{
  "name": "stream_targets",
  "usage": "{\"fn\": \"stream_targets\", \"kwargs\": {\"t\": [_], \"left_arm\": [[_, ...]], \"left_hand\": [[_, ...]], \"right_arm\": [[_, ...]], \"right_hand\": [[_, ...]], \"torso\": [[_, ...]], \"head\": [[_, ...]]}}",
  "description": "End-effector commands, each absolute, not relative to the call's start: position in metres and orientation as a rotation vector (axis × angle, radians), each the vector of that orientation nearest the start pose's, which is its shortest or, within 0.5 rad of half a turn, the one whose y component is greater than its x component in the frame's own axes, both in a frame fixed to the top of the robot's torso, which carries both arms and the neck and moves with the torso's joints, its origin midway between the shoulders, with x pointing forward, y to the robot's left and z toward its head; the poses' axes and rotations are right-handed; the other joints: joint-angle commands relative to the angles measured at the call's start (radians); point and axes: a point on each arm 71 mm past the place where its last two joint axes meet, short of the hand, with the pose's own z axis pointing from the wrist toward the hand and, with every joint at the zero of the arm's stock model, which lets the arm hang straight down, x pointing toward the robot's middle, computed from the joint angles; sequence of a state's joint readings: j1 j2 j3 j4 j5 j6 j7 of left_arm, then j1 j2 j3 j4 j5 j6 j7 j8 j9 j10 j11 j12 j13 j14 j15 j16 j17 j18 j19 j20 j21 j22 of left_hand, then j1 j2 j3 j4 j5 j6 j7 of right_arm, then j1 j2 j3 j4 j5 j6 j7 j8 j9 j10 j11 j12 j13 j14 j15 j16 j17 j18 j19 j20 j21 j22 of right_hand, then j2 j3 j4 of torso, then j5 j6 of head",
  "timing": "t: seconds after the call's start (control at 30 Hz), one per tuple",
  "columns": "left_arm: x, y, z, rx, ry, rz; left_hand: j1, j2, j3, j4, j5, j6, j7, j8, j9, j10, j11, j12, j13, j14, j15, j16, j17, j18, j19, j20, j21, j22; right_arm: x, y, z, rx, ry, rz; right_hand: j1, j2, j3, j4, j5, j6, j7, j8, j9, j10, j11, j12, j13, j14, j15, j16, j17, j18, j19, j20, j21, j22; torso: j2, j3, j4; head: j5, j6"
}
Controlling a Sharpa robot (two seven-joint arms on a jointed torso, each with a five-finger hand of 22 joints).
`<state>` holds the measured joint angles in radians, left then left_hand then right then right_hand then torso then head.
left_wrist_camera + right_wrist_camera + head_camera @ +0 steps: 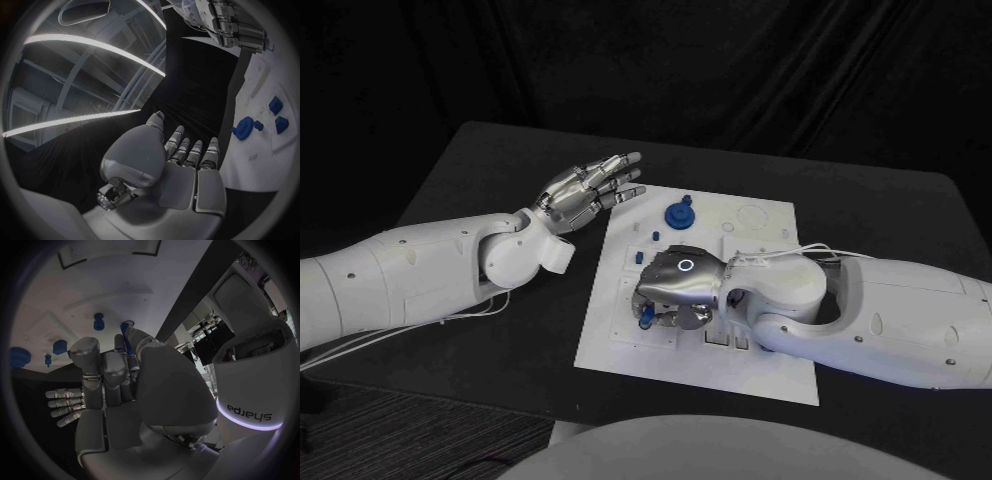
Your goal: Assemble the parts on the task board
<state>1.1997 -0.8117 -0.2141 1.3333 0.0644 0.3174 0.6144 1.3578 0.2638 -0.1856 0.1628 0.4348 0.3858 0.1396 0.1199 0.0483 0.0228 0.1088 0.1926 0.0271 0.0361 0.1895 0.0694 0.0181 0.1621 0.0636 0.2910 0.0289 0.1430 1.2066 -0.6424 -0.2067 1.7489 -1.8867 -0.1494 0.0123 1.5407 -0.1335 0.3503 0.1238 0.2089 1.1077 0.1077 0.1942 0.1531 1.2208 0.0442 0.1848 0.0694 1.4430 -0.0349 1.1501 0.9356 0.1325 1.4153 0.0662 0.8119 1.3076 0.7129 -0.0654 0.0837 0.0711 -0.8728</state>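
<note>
The white task board lies mid-table. A round blue part stands near its far left corner, also seen in the left wrist view beside two small blue blocks. My right hand hangs palm down over the board's left side, fingers curled downward. Its thumb and a finger pinch a slim blue peg at the board surface, where blue shows under the fingertips. My left hand hovers over the black table just left of the board's far corner, fingers stretched out and holding nothing.
Another small blue piece sits on the board beside my right hand. Slots and outlines mark the board's near right part. My right forearm lies across the board's right edge. Black table surrounds the board.
</note>
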Motion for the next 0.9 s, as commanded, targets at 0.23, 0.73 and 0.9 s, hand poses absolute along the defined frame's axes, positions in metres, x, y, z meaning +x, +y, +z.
{"fn": "stream_targets", "kwargs": {"t": [0.23, 0.73, 0.9], "left_arm": [[0.4816, 0.2261, -0.2291, -1.036, 1.515, -2.081], [0.4822, 0.2254, -0.2298, -1.036, 1.524, -2.084], [0.4824, 0.225, -0.2302, -1.037, 1.529, -2.085]], "left_hand": [[0.002, 0.01, 0.003, 0.0, 0.004, -0.003, 0.003, 0.003, 0.0, -0.002, 0.007, -0.001, 0.001, -0.003, 0.006, 0.004, 0.0, 0.006, 0.002, 0.0, -0.002, -0.002], [0.002, 0.01, 0.004, -0.001, 0.006, -0.004, 0.003, 0.003, 0.0, -0.003, 0.006, -0.002, 0.001, -0.004, 0.006, 0.003, -0.001, 0.005, 0.001, 0.0, -0.002, -0.003], [0.003, 0.009, 0.005, -0.002, 0.006, -0.005, 0.003, 0.003, 0.0, -0.003, 0.006, -0.003, 0.0, -0.004, 0.006, 0.002, -0.001, 0.005, 0.001, 0.0, -0.002, -0.004]], "right_arm": [[0.3682, -0.0417, -0.2216, -1.031, 1.602, 0.85], [0.3681, -0.0424, -0.2229, -1.034, 1.613, 0.852], [0.3683, -0.0424, -0.2231, -1.024, 1.624, 0.862]], "right_hand": [[-0.01, -0.004, 0.005, -0.001, 0.003, 0.005, 0.003, -0.007, 0.043, 0.004, 0.004, -0.01, -0.001, -0.004, 0.004, -0.009, -0.005, -0.015, -0.002, 0.004, -0.01, 0.109], [-0.016, -0.004, 0.006, 0.0, -0.003, 0.007, 0.003, -0.009, 0.043, 0.005, 0.005, -0.014, 0.0, -0.01, 0.006, -0.015, -0.015, -0.014, -0.007, 0.005, -0.02, 0.107], [-0.017, -0.004, 0.006, 0.0, -0.004, 0.007, 0.003, -0.01, 0.043, 0.005, 0.005, -0.015, 0.0, -0.013, 0.006, -0.02, -0.021, -0.012, -0.01, 0.005, -0.031, 0.104]], "torso": [[0.0, -0.0003, 0.0004], [0.0, -0.0003, 0.0007], [0.0, -0.0005, 0.0004]], "head": [[0.0, 0.0], [0.001, 0.0], [0.003, 0.0]]}}
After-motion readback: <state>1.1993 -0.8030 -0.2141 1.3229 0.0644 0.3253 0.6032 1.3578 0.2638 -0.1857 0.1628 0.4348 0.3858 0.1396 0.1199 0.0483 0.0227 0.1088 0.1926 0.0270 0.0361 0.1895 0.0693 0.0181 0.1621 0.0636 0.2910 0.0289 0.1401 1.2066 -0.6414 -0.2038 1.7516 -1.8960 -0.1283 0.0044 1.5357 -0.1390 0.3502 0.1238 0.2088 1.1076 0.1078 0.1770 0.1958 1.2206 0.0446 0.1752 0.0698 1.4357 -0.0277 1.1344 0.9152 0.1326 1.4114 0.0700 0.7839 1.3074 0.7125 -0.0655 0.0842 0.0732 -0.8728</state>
